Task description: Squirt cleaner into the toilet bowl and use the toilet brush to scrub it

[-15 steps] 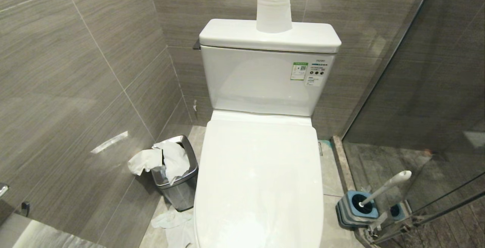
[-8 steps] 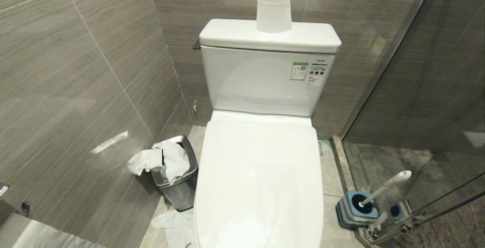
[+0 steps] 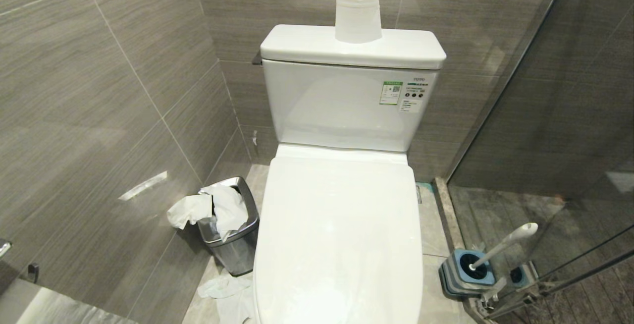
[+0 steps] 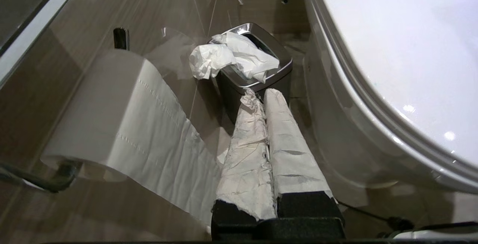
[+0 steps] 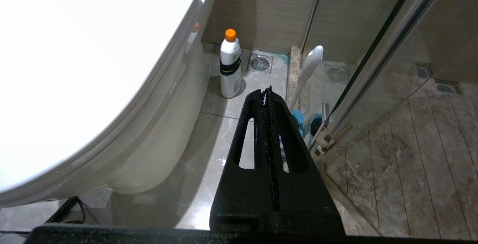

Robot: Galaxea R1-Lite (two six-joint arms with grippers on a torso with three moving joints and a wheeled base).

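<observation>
A small tiled bathroom: a white toilet [image 3: 342,235] with its lid shut fills the centre, a paper roll [image 3: 357,14] on the cistern at twelve o'clock, a steel waste bin [image 3: 233,235] at nine, and what looks like a glass shower screen [image 3: 559,116] at three.

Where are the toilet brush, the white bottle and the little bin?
toilet brush [image 3: 510,241]: head view, on its white handle.
white bottle [image 5: 230,68]: right wrist view, on its body.
waste bin [image 3: 237,252]: head view, on its steel side.

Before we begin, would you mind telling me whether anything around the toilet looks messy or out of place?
Yes: crumpled white tissue spills over the rim of the steel waste bin, and more tissue lies on the floor beside it. The toilet lid is still shut.
</observation>
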